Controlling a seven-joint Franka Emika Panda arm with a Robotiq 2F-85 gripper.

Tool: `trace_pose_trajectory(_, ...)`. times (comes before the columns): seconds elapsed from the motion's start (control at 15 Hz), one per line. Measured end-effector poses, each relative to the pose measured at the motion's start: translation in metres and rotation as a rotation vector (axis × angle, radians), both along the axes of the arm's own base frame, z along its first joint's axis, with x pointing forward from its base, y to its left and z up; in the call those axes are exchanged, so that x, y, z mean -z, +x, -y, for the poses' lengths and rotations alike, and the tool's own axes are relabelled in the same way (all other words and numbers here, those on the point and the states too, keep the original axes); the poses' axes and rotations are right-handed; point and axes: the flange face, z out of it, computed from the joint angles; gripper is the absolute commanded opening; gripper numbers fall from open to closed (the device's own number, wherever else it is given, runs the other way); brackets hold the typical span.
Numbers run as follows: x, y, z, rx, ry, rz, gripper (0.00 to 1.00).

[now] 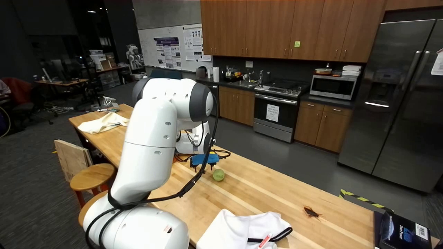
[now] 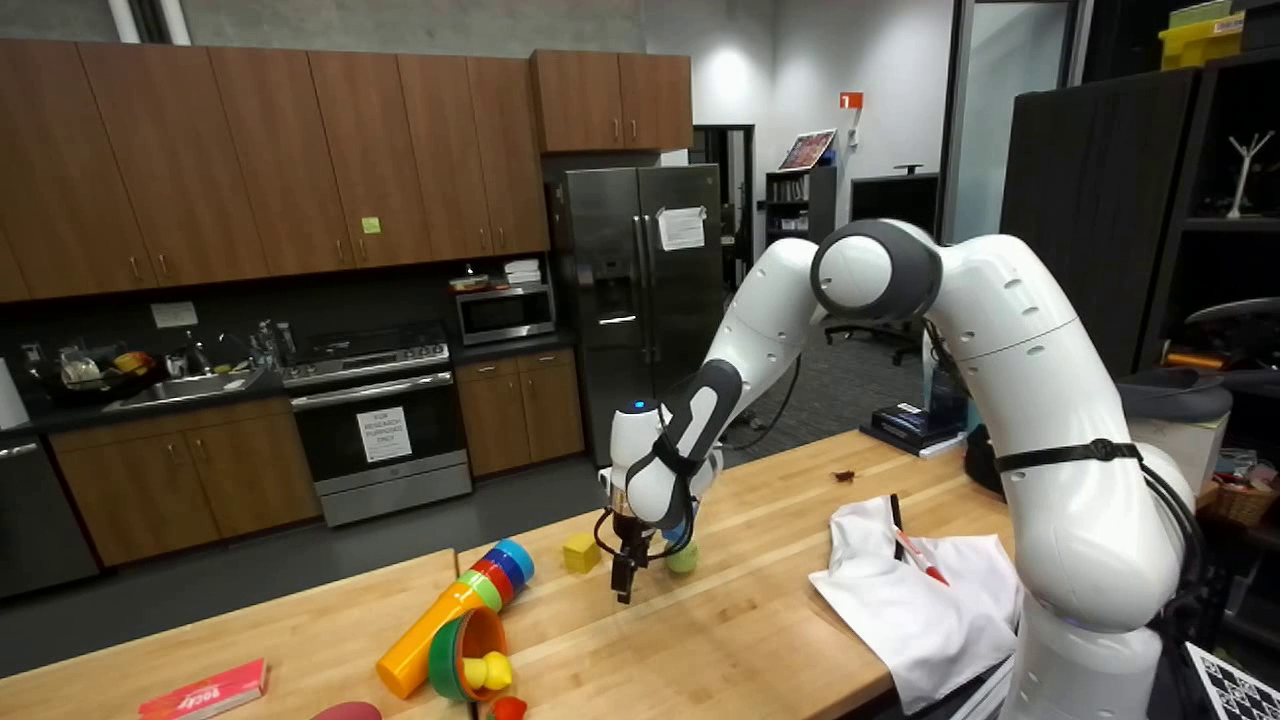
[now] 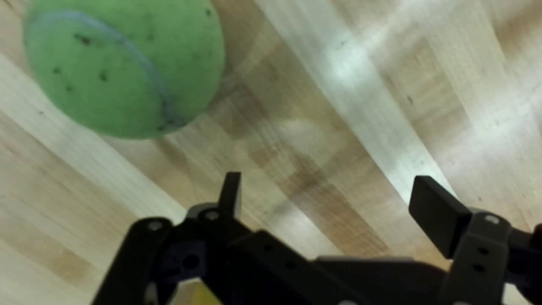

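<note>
Looking light and a bit squishy, the tennis ball [image 3: 125, 72] sits on the wooden table [image 2: 740, 640] and might roll, so grab its middle; near it, the empty gripper [image 3: 327, 199] has jaws wide apart, with a yellow cube [image 2: 581, 552] close by

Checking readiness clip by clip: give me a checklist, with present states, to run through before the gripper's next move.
1. Jaws of the gripper open: ok, wide apart.
2. Nothing held: ok, wooden tabletop shows between the jaws.
3. Jaws around the tennis ball: not ok, it sits outside, upper left in the wrist view.
4. Whole tennis ball in wrist view: not ok, the picture's edge cuts part off.
5. Clear of the yellow block: cannot tell; the gripper looks close in an exterior view.
</note>
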Motion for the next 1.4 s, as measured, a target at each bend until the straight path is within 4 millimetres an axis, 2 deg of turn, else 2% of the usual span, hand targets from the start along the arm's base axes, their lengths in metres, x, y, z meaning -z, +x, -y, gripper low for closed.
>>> trace_pose_trajectory(0.8, -0.041, -0.008, 0.008, 0.151, 0.053, -0.201, 1.00)
trace_pose_trajectory(1.4, -0.031, -0.011, 0.005, 0.129, 0.043, -0.224, 1.00)
